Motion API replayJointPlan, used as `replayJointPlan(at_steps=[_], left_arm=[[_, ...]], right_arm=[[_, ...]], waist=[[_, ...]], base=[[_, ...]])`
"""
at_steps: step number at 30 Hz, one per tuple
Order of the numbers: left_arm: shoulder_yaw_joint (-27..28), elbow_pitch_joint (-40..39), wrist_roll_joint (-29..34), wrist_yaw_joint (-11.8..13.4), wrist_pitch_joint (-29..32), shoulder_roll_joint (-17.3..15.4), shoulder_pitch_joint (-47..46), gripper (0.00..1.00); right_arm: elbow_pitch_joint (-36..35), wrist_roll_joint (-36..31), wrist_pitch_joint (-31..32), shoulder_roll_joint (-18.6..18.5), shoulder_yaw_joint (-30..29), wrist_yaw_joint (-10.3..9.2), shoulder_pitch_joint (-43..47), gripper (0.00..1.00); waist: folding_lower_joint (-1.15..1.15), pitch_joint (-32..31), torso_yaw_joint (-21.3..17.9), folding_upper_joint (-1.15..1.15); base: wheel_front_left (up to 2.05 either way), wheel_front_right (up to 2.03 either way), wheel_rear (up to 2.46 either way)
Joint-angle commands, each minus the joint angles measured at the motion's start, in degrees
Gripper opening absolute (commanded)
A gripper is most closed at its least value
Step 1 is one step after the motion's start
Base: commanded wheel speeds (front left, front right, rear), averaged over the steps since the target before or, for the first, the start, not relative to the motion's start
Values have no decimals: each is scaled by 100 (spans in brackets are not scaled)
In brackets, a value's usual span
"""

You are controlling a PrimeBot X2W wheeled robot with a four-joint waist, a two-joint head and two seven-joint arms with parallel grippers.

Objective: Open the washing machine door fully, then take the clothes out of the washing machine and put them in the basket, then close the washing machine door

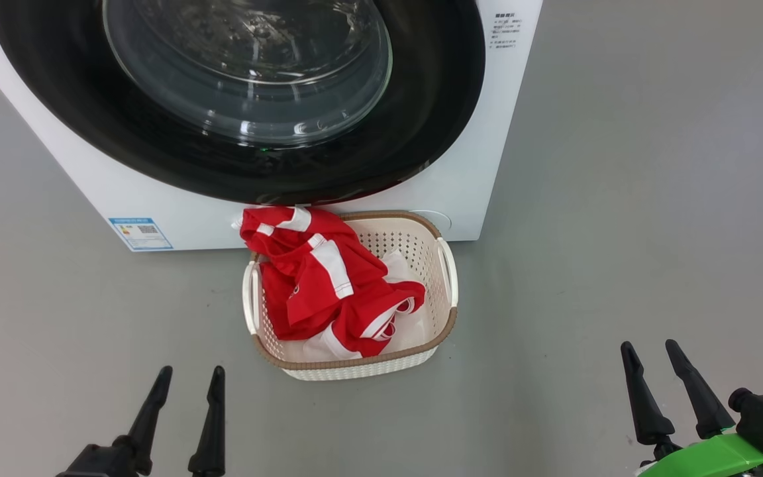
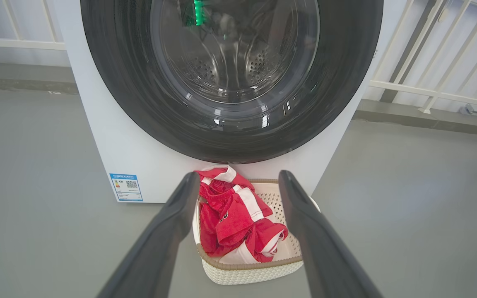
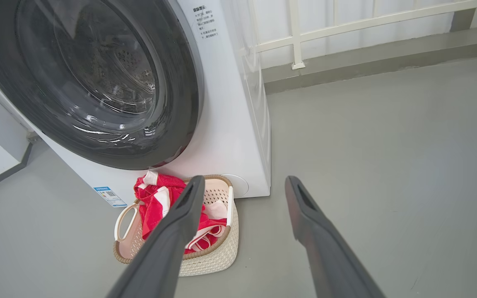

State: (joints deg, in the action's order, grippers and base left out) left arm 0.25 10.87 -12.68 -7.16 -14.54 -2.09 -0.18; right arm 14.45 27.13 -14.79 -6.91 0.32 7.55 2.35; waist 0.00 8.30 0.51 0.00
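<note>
Fingers (image 1: pixel 146 414): left gripper (image 1: pixel 192 372) and right gripper (image 1: pixel 649 346) both spread, empty, hanging back from the washing machine (image 1: pixel 451 192) | clothes (image 1: pixel 318 278): heaped in basket (image 1: pixel 355 372) on floor (image 1: pixel 620 232), just before the machine, under its door (image 1: pixel 434 99), giving a short drop | door: looks shut; task likely complete

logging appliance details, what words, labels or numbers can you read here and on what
Blue sticker, low on the washing machine front: QR code and small print, too small to read.
Grey printed block, upper right of that front: several lines, too blurred to read.
Nothing can be quoted.
</note>
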Motion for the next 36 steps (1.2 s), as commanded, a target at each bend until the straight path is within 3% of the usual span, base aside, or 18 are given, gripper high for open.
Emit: replayJointPlan(at_steps=[1, 14, 15, 25, 36], left_arm=[[169, -168, -45, -32, -46, -78, -45, 100], [123, -159, -184, -33, -46, -78, -71, 100], [-38, 15, -160, 1, 2, -11, 14, 0], [-55, 293, -595, 7, 116, 26, 31, 0], [-56, 327, -1334, 5, 252, -30, -44, 0]], right_arm=[[-145, -74, -21, -55, 69, -6, 27, 100], [-153, -72, -21, -52, 47, -6, 9, 100], [9, -4, 0, 6, -34, 0, -3, 0], [265, 364, 109, 122, 29, 0, -21, 0], [261, 965, 269, 122, -2, -1, -114, 0]], waist=[[0, 12, 4, 0], [0, -3, 52, 0], [0, -2, 50, 0], [13, -54, 44, 0], [0, -116, 35, 0]], base=[[0, 0, 0], [0, 0, 0], [0, 0, 0], [0, 0, 0], [0, 0, 0]])
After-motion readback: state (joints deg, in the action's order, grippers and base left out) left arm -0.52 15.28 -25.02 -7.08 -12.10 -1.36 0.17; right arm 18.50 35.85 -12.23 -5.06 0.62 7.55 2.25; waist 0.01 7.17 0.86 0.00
